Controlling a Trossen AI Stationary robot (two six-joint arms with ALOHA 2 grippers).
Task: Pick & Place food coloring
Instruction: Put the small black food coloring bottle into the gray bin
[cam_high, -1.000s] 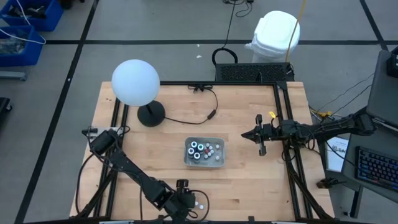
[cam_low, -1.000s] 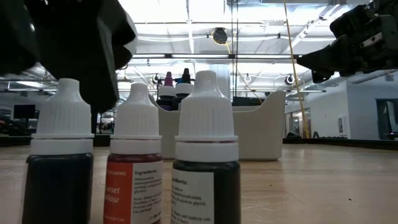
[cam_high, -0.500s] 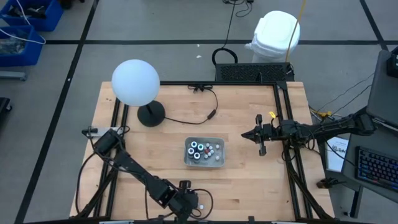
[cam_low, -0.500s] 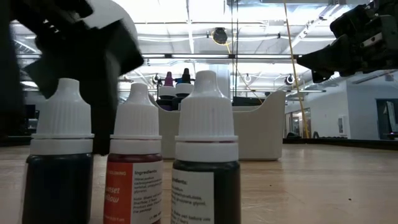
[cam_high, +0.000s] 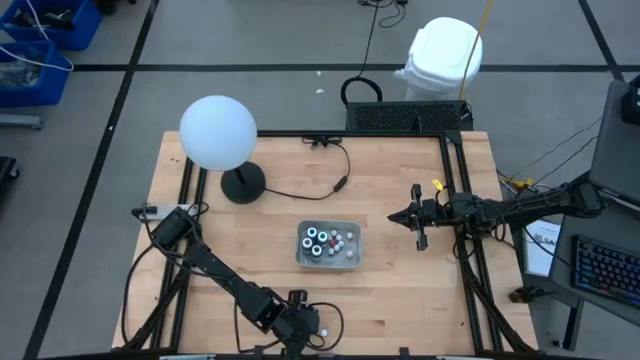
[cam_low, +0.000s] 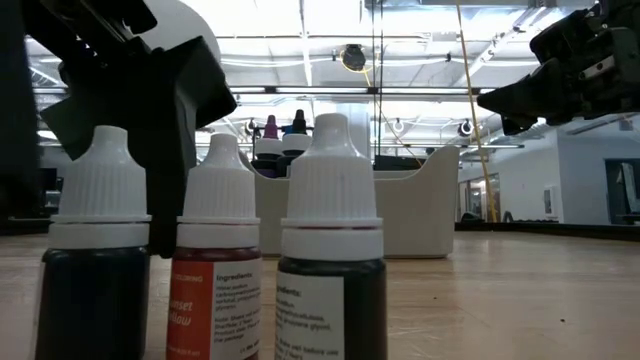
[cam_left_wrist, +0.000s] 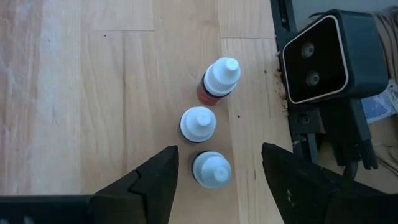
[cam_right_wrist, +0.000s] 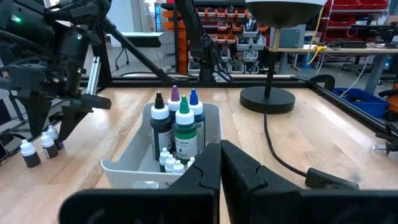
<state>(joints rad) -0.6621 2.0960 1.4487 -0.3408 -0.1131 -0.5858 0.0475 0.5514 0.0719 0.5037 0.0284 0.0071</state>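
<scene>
Tabletop (cam_high: 400, 200) of pale wood planks in a black frame, grey floor with dark lines around it. Globe lamp (cam_high: 218, 132) on a round black base at the far left, its cord trailing across the wood. White bin (cam_high: 443, 52) on the floor beyond the far edge. Low view looks into a bright hall with ceiling strip lights; right wrist view shows shelving with orange bins behind the tabletop.

Label on the middle bottle (cam_low: 218, 270) reads "Ingredients:" with part of a name, possibly "Sunset Yellow"; the smaller print is too fine to read.

Tray (cam_high: 328, 245), clear grey and rectangular, sits mid-tabletop. In it: taller bottles (cam_right_wrist: 177, 127) with black, purple, blue and green tips, dark bodies, plus small white-capped droppers low at the front.

Three dropper bottles (cam_left_wrist: 208, 127) stand together on bare wood at the near edge, close to a black camera housing (cam_left_wrist: 320, 59): one orange-red body, two dark, all white-capped, upright.

Left end effector (cam_left_wrist: 214, 180) hangs over this group, fingers spread wide to either side of the nearest dark bottle, gripping nothing.

Right end effector (cam_high: 410, 217) hangs above the tabletop to the right of the tray, fingers pressed together, empty.
</scene>
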